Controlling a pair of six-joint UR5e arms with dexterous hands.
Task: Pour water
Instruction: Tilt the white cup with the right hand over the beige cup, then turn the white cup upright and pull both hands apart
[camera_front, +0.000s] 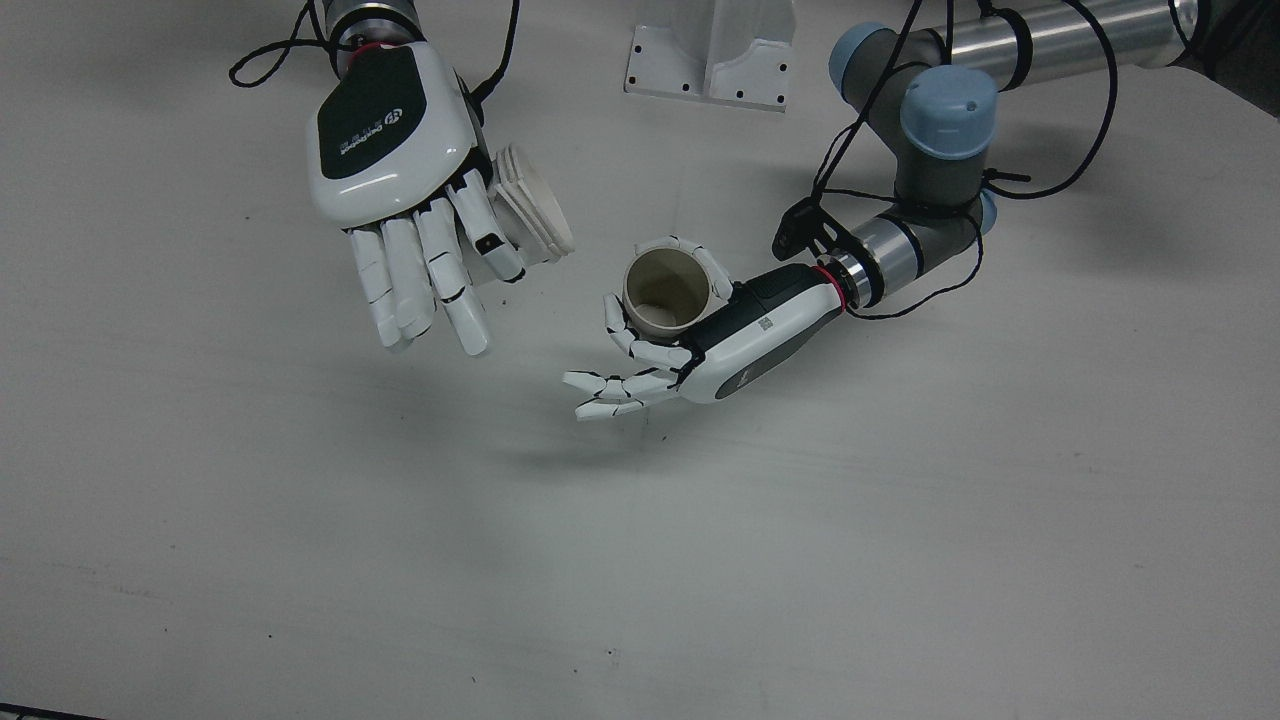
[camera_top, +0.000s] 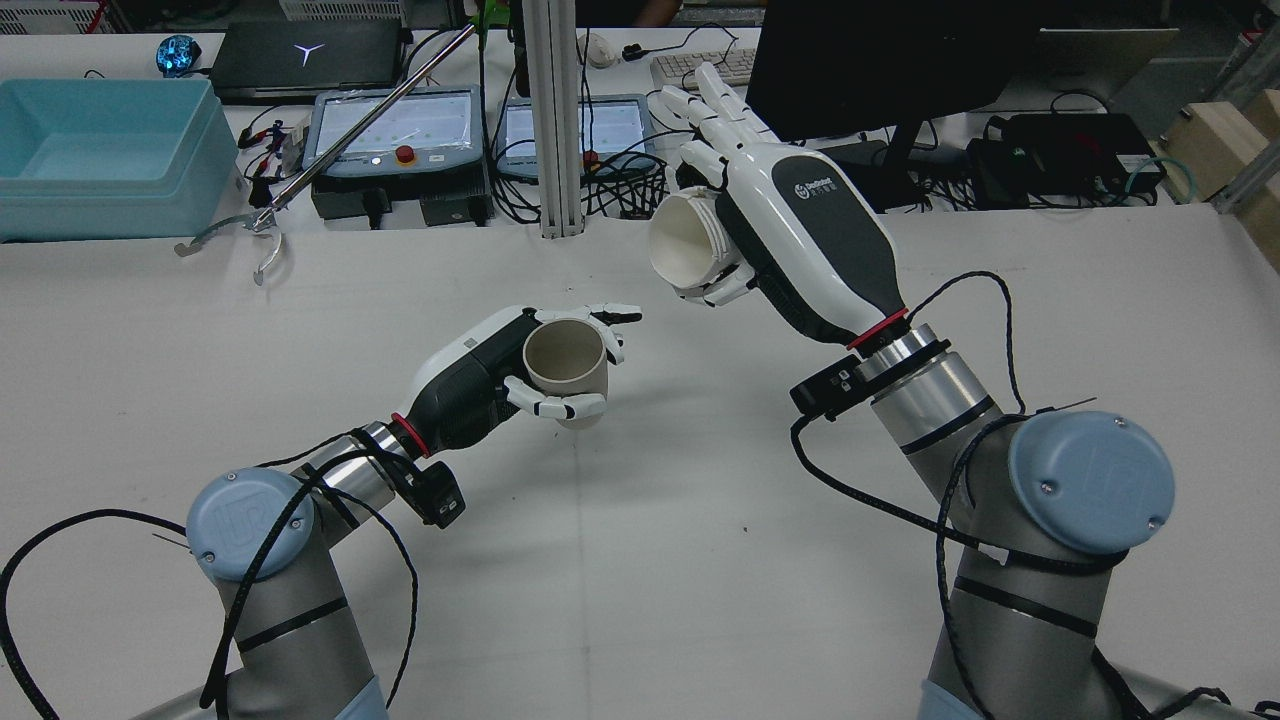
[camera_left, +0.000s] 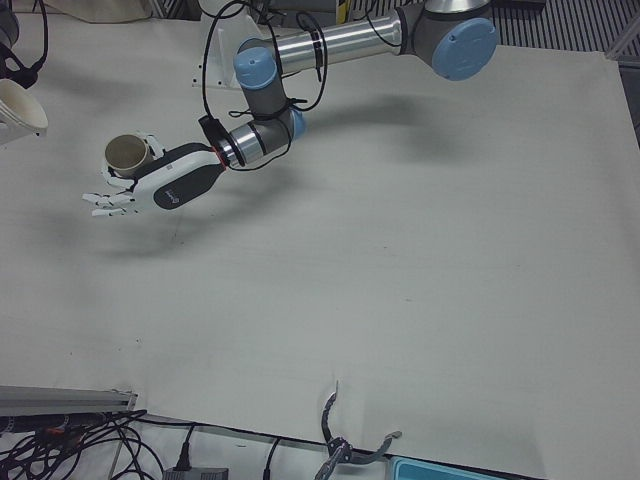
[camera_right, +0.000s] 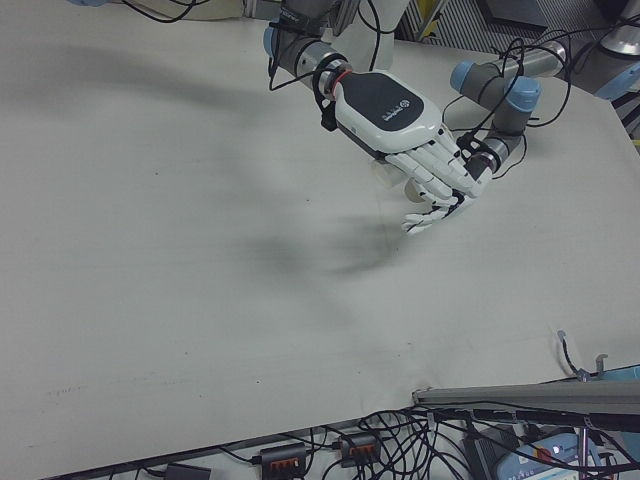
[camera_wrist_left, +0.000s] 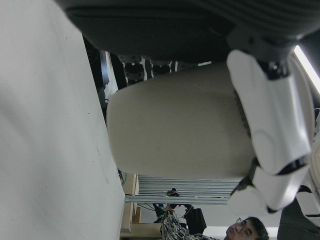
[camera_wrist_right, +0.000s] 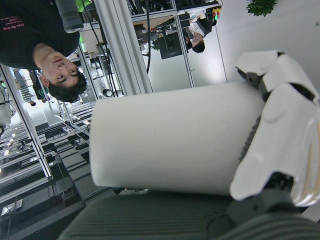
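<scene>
Here, the left hand (camera_top: 500, 370) grips a beige cup (camera_top: 566, 368) by its side wall, upright, mouth up, well above the table (camera_top: 640, 560). The right hand (camera_top: 790, 235) holds a white ribbed cup (camera_top: 685, 245) raised and tipped on its side, mouth toward the beige cup, up and beside it. Both cups look light, stiff and smooth, so likely slippery; holding them around the middle seems safest. The table is plain white. Beyond it, monitors and cables crowd a workshop.
</scene>
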